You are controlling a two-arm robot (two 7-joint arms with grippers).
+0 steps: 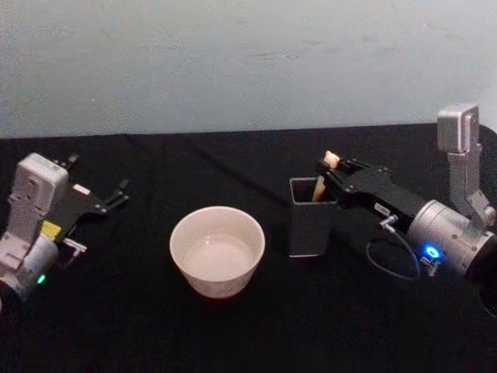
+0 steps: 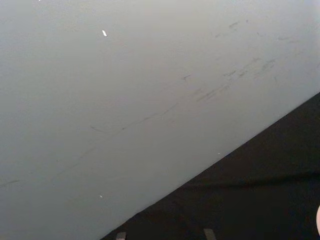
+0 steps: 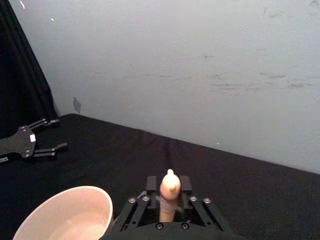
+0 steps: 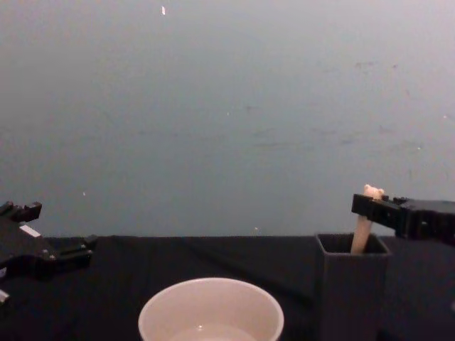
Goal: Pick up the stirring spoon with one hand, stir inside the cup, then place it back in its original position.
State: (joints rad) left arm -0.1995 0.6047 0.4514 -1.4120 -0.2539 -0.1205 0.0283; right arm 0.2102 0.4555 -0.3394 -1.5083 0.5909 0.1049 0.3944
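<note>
We see the right gripper (image 1: 335,172) closed on the handle of the spoon (image 1: 321,185), which stands in the dark box (image 1: 311,224) just right of the cup (image 1: 217,250). The left gripper (image 1: 116,194) is held open, well apart above the black table (image 1: 140,326).

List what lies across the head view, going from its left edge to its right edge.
Left gripper → cup → box holder with the spoon standing in it → right gripper, closed around the spoon's handle just above the holder.
</note>
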